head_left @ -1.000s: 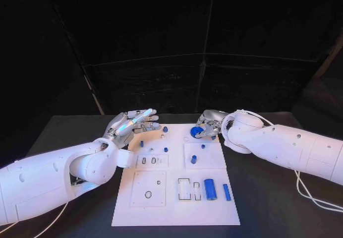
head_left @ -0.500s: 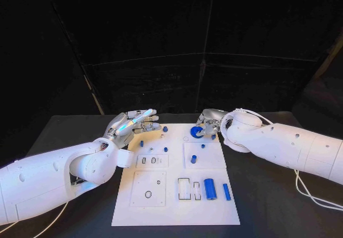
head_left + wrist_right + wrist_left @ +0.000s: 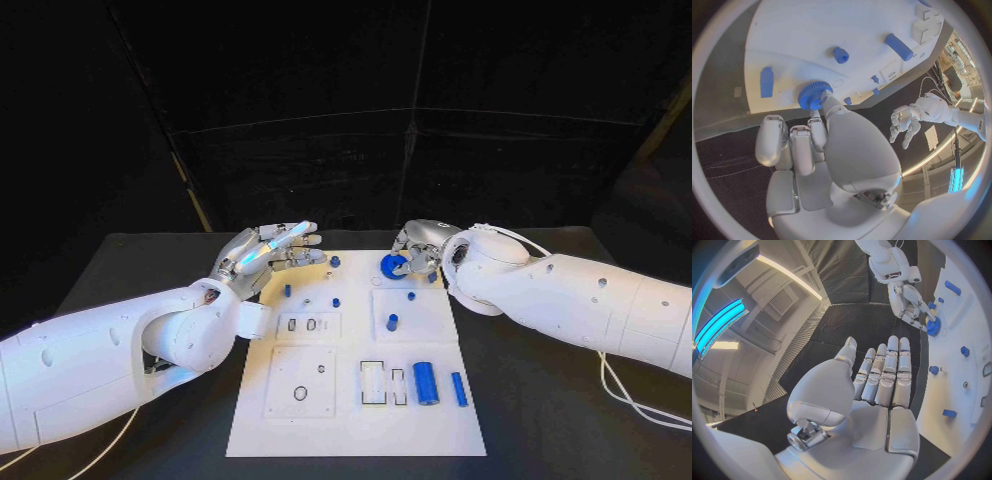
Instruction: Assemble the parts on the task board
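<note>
Partly done, judging by the layout: several small blue parts stand upright in the far half of the task board (image 3: 353, 420), among them a peg (image 3: 391, 322) in the right-hand square panel and two short studs (image 3: 286, 290) nearer the left edge, while a thick blue cylinder (image 3: 424, 382) and a slimmer blue bar (image 3: 457, 388) lie loose on the near right of the plate, just beside two outlined empty recesses (image 3: 384, 382). Left open too: the small slots on the left panels, including an oval hole (image 3: 299, 393). Currently in hand, a round blue gear (image 3: 394, 265) with a ribbed rim and a blue hub, sitting at the far right corner of the board and pinched by the fingertips of the right hand (image 3: 420, 247); seen from the right wrist, flat against the white surface, though impossible to tell whether fully seated. Off the board's far left corner, the left hand (image 3: 267, 252) raised with fingers straight and close together, holding nothing. Probably more than half still to go, the loose cylinder and bar being the obvious leftovers
</note>
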